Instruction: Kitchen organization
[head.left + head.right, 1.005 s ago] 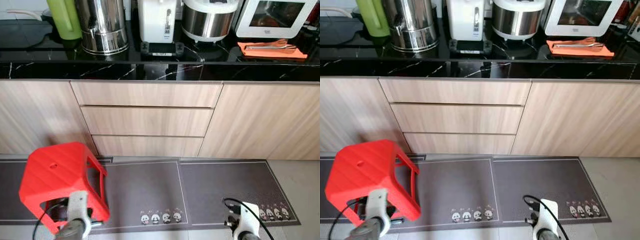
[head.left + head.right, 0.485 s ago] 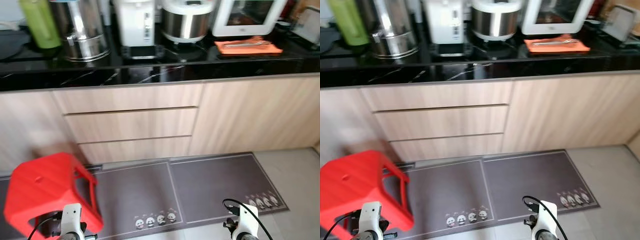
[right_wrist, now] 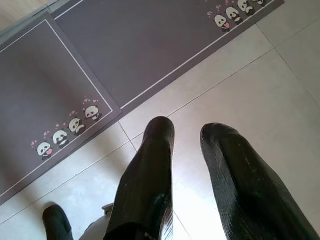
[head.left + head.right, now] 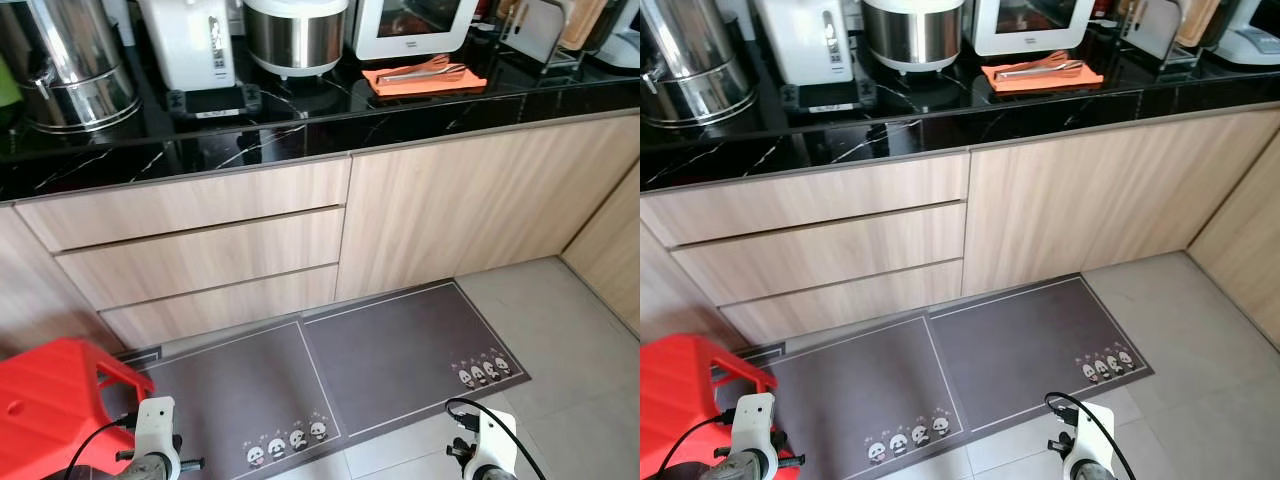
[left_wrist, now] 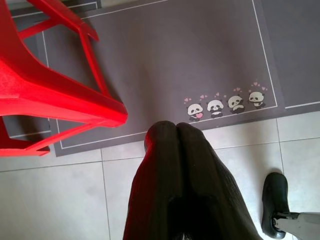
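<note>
A black counter [image 4: 300,130] runs above wooden drawers [image 4: 200,245]. On it, well right of the rice cooker [image 4: 295,35], metal tongs [image 4: 415,70] lie on an orange cloth [image 4: 425,78]; they look light, stiff, slippery, best pinched mid-handle. Both arms hang low: left gripper [image 5: 176,131] clenched empty, right gripper [image 3: 187,132] spread empty

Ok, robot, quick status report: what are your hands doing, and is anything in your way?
Left gripper shut, right gripper open, both empty, hanging over floor. Counter ahead. Red stool by left arm.
</note>
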Tool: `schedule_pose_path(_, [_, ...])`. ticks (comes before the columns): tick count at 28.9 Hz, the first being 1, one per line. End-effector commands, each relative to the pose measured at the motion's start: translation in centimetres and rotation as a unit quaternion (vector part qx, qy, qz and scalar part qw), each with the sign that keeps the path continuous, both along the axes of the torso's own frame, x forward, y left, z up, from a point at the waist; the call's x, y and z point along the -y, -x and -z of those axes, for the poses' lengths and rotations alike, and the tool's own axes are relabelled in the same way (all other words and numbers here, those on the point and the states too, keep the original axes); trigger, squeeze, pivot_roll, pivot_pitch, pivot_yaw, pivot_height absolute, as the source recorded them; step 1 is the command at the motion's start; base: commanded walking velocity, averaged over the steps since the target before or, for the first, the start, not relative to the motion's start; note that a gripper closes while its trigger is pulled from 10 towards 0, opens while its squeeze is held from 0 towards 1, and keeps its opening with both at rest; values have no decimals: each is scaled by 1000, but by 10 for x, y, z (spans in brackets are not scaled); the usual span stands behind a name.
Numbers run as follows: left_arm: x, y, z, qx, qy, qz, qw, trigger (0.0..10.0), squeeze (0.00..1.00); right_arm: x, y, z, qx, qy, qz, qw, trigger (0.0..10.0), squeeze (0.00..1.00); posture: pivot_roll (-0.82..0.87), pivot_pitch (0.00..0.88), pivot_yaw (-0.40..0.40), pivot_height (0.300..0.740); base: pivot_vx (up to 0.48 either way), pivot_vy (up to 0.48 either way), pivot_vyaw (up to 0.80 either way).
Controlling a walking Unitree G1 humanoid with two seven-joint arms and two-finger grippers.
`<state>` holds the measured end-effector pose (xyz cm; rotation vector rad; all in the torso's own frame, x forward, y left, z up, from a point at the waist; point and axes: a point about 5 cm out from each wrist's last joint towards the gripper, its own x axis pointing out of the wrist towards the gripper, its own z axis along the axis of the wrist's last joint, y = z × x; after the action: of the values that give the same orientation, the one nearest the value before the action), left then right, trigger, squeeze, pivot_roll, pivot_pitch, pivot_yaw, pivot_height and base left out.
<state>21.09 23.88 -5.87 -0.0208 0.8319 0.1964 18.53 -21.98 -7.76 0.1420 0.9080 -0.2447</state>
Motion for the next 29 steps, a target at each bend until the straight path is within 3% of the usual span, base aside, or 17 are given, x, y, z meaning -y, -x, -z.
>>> schedule_pose_path(1, [1, 6, 5, -19, 9, -13, 1000, 10000, 0, 3, -1, -1, 1, 1, 4, 1000, 10000, 0, 82, 0, -16, 740, 0, 0, -663])
schedule_pose_path(8, [5, 3, 4, -15, -1, 2, 1000, 10000, 0, 3, -1, -1, -2, 1, 3, 1000, 10000, 0, 88, 0, -19, 740, 0, 0, -659])
schedule_pose_path(11, [5, 2, 3, -15, -15, 18, 1000, 10000, 0, 4, -2, -2, -1, 1, 2, 1000, 10000, 0, 88, 0, -19, 740, 0, -480, -663])
schedule_pose_path(15, [5, 2, 3, -11, 1, -11, 1000, 10000, 0, 4, -2, -2, 0, 1, 2, 1000, 10000, 0, 88, 0, -19, 740, 0, -120, -661])
schedule_pose_path(19, [9, 7, 7, -18, -10, 22, 1000, 10000, 0, 5, -3, -2, -1, -1, 0, 1000, 10000, 0, 98, 0, -19, 740, 0, -93, -663])
schedule_pose_path(24, [10, 7, 7, -15, -3, 15, 1000, 10000, 0, 4, -2, -2, -2, -2, 0, 1000, 10000, 0, 100, 0, -19, 740, 0, -358, -663])
schedule_pose_path(29, [1, 10, 6, -15, -17, 32, 999, 10000, 0, 3, -2, -1, -3, -4, -2, 1000, 10000, 0, 104, 0, -15, 740, 0, -135, -661])
